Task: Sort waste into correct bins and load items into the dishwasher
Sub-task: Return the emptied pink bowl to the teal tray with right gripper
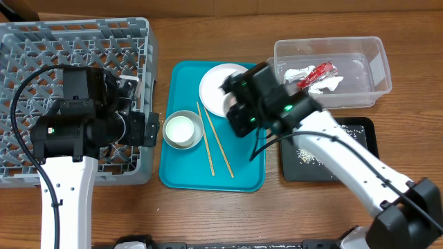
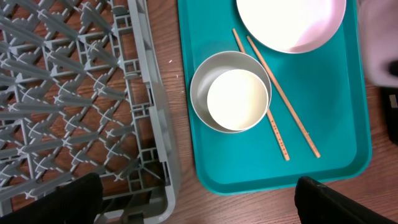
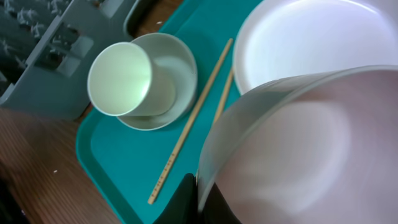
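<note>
The right pincer (image 3: pixel 200 202) is clamped on the rim of the small white bowl (image 3: pixel 298 149), two dark fingers showing at the bottom edge of the right wrist view. The bowl is tilted and fills the lower right of that frame, hanging over the near edge of the big white plate (image 3: pixel 311 37). Whether the two touch, I cannot tell.

Overhead, the plate lies in the upper right of the teal tray (image 1: pixel 176 173), mid-frame. At the tray's left side the white cup (image 3: pixel 119 78) stands upright inside the grey metal bowl (image 3: pixel 174 68). Just beside them, two chopsticks (image 2: pixel 280 106) lie side by side, slanting from the plate toward the tray's lower edge.

Over on the left, the left pincer (image 2: pixel 199 208) is spread wide, a dark fingertip in each bottom corner of its own view, holding nothing. It hangs at the dish rack's (image 1: pixel 41 55) right edge, next to the tray.

Upper right overhead, the clear tub (image 1: pixel 367 69) holds the red wrapper (image 1: pixel 317 72) and the white napkin (image 1: pixel 329 84). Below it, rice grains (image 1: pixel 304 155) lie scattered on the black tray (image 1: pixel 360 131).
</note>
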Controlling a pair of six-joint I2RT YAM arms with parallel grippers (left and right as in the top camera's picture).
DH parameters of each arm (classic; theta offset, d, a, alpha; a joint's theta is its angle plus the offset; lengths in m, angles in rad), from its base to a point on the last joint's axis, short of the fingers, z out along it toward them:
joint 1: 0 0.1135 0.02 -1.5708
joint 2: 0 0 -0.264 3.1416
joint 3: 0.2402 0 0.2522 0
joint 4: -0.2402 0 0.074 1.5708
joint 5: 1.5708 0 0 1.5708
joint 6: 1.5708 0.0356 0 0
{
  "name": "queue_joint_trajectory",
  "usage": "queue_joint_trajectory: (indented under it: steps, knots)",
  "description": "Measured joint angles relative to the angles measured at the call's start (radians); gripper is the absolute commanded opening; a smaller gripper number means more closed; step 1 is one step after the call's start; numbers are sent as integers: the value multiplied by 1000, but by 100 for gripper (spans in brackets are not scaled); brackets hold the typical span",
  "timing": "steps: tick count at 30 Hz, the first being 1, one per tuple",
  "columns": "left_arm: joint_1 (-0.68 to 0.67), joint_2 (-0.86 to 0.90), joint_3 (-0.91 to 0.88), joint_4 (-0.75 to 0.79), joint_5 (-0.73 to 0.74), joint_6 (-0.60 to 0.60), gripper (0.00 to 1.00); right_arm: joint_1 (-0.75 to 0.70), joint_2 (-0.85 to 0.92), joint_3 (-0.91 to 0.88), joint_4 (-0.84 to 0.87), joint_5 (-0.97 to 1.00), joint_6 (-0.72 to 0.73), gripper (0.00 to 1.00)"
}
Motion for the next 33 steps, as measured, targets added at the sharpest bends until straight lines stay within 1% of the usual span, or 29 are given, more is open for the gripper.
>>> queue_joint_trajectory:
  steps: [1,3,5,6,7,10,11,13,14,16,18,20,22,25,28,32,33]
  knots:
    - [0,1,0,0,0,0,100,23,14,0,1,12,0,4]
    - [0,2,0,0,-2,0,100,66,97,1,-10,31,13,4]
    - [0,2,0,0,-3,0,100,73,174,1,-32,41,36,4]
    - [0,2,0,0,-3,0,100,73,203,1,-35,45,52,9]
    - [0,2,0,0,-3,0,100,73,216,1,-36,46,63,18]
    - [0,2,0,0,-3,0,100,73,225,1,-44,45,72,21]
    - [0,2,0,0,-3,0,100,73,225,1,-47,46,76,27]
    - [0,2,0,0,-3,0,100,73,225,1,-53,46,79,35]
    - [0,2,0,0,-3,0,100,73,225,1,-58,43,82,36]
    - [0,2,0,0,-3,0,100,73,225,12,-96,37,82,43]
    - [0,2,0,0,-3,0,100,73,227,48,-135,36,85,47]
    - [0,2,0,0,-3,0,100,73,229,162,-165,34,94,48]
    - [0,2,0,0,-3,0,100,74,229,245,-131,20,110,50]
    - [0,2,0,0,-3,0,100,76,229,269,-74,2,135,50]
    - [0,2,0,0,-3,0,100,82,235,269,-52,-11,189,50]
    - [0,2,0,0,-3,0,100,95,285,269,-41,-20,241,50]
    - [0,2,0,0,-3,0,100,103,322,269,-35,-23,259,50]
